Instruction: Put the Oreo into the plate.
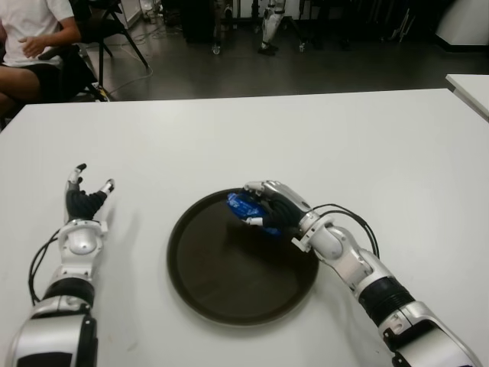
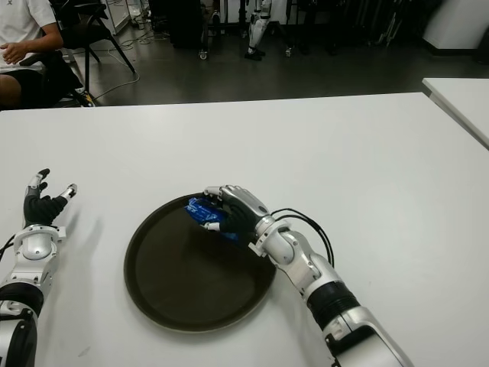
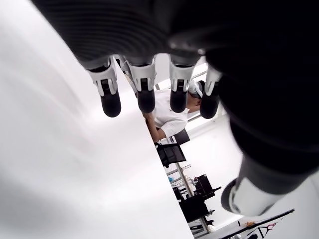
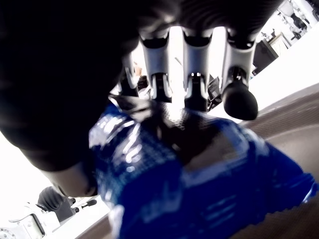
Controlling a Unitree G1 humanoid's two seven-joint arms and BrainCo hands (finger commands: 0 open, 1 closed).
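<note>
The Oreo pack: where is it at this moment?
The Oreo pack is gripped in the right robot hand, over the plate's far right edge, in the eye views' centre.

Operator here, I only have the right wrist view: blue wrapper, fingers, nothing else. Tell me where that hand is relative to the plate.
Observer: The right hand is over the plate's far rim, on its right side.
Operator: Confirm the Oreo is gripped.
Observer: Yes, the fingers close on the Oreo, which is above the plate's inner edge.
Operator: Report the left hand.
Observer: The left hand shows left of the plate, fingers open, holding nothing.
</note>
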